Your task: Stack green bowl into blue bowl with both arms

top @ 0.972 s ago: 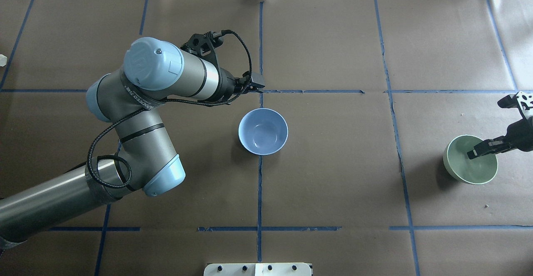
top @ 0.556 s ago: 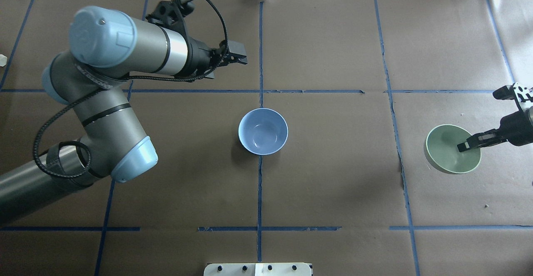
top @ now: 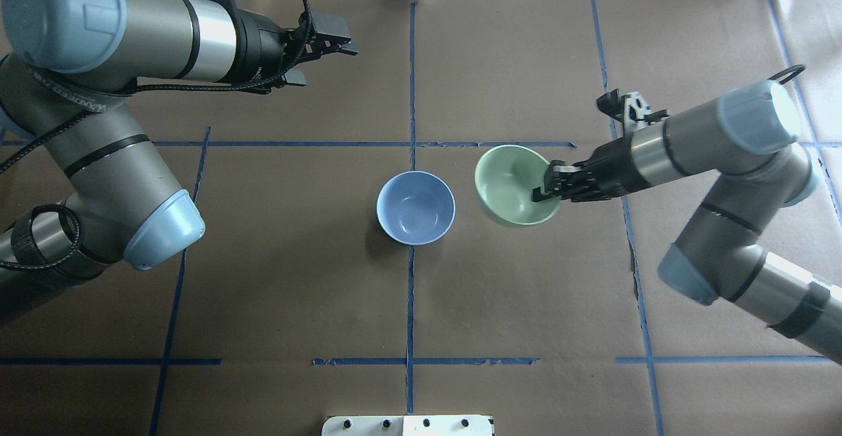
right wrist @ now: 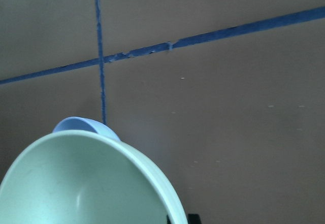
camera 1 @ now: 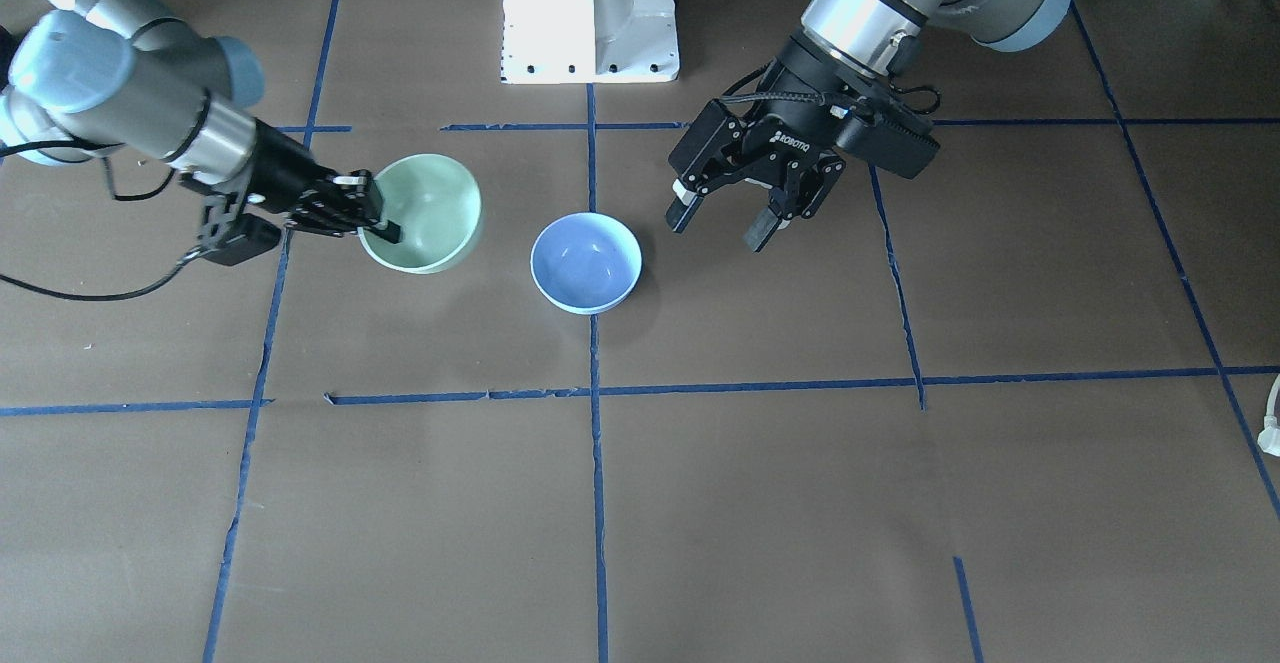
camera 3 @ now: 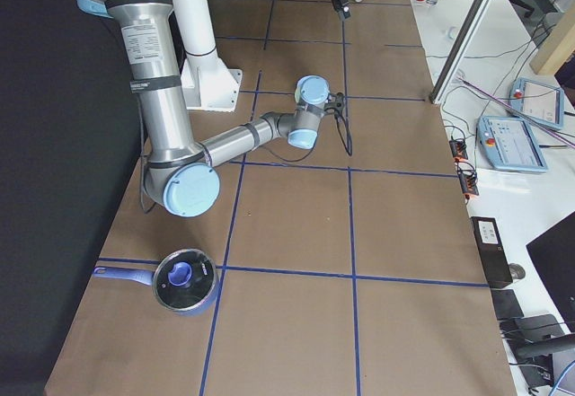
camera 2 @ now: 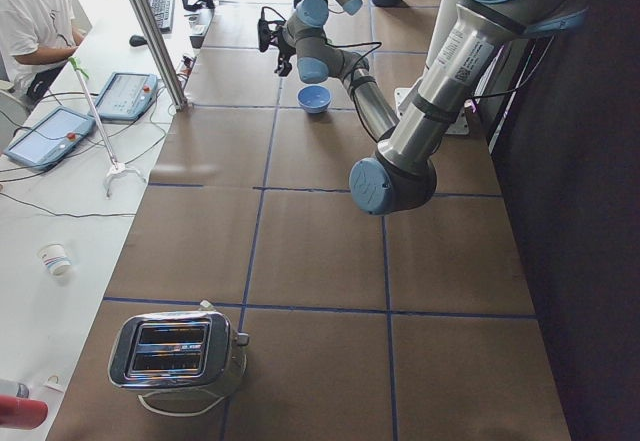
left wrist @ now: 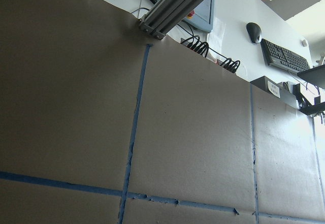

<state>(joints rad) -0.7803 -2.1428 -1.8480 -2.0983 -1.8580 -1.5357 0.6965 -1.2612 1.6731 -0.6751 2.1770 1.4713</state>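
Newly arrived, the glossy round mint-green bowl (top: 510, 185) hangs beside the smooth periwinkle-blue bowl (top: 415, 207). Right pincer (top: 543, 193) clamps its rim; left pincer (camera 1: 718, 231) gapes apart.

The green bowl (top: 510, 186), pinched at its rim by the matt black right gripper (top: 543, 189), looks smooth and glossy. The blue bowl (top: 416, 207), just beside it, is smooth with a softer sheen. Under the gripper, matt brown paper covers the table (top: 526, 304), crossed by blue tape (top: 410, 291). The right arm (top: 684, 140) is satin grey metal.
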